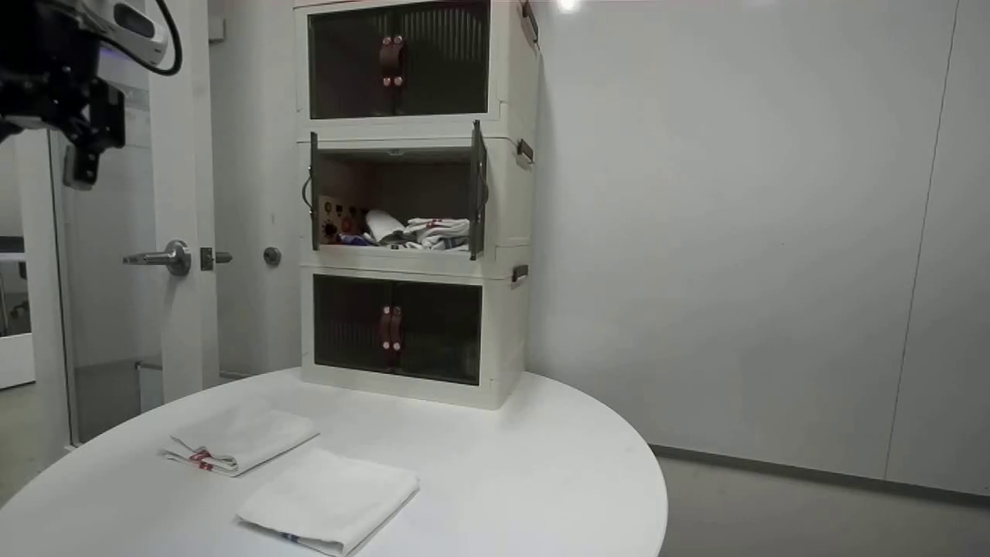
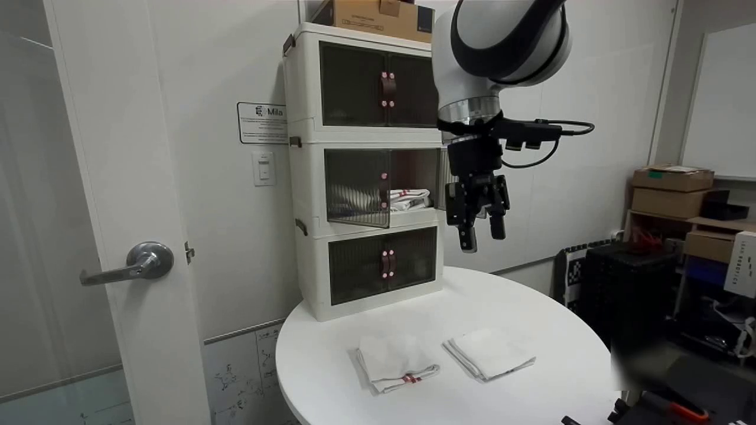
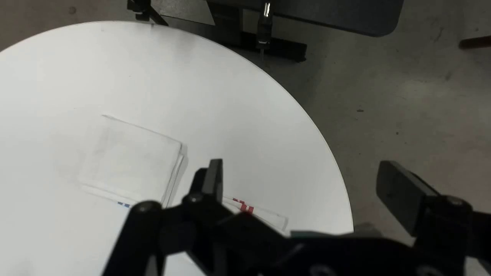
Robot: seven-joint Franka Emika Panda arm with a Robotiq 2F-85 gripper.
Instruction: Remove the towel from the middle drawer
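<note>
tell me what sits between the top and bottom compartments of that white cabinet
The middle drawer, its doors open and a red-marked white towel inside. Both exterior views show it.

Arm [image 2: 463,88]: white rounded shell [image 2: 499,20], thick black band [image 2: 512,54] curving across it. Silver metallic collar [image 2: 469,110] at wrist. Dark oval patch [image 1: 134,21] on white casing [image 1: 147,46], in an exterior view. Black boxy housing [image 2: 520,130] with two small stubs [image 2: 514,145] underneath; thin black cables [image 1: 179,50], looping in both exterior views. Tool [image 2: 483,234]: mostly black, angular linkages [image 2: 477,188], blocky fingers [image 3: 399,197], round screw heads [image 3: 195,197] at joints, one greyer inner pad [image 3: 214,179] in wrist view.
</note>
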